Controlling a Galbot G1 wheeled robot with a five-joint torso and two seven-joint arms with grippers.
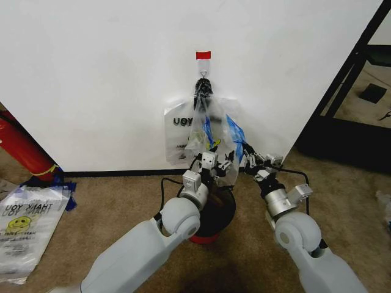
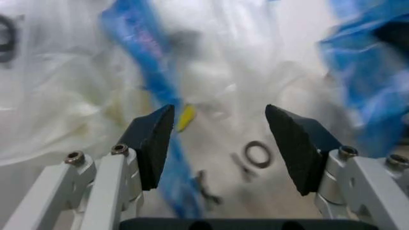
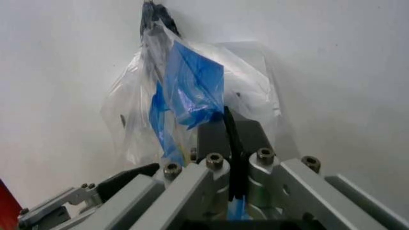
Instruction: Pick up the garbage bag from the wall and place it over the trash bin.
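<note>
In the head view, the garbage bag (image 1: 204,131) hangs from the wall hook (image 1: 203,82), at 12 o'clock above the trash bin (image 1: 219,213).

In the left wrist view, the left end effector (image 2: 221,143) is spread wide against the film.

In the right wrist view, the right end effector (image 3: 231,158) is pinched on a blue fold; the film could tear at the hook if pulled.

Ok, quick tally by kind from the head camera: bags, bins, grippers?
Garbage bag on the wall hook: 1
Printed bag on the floor: 1
Trash bin: 1
Grippers: 2, left gripper, right gripper
Total: 5
</note>
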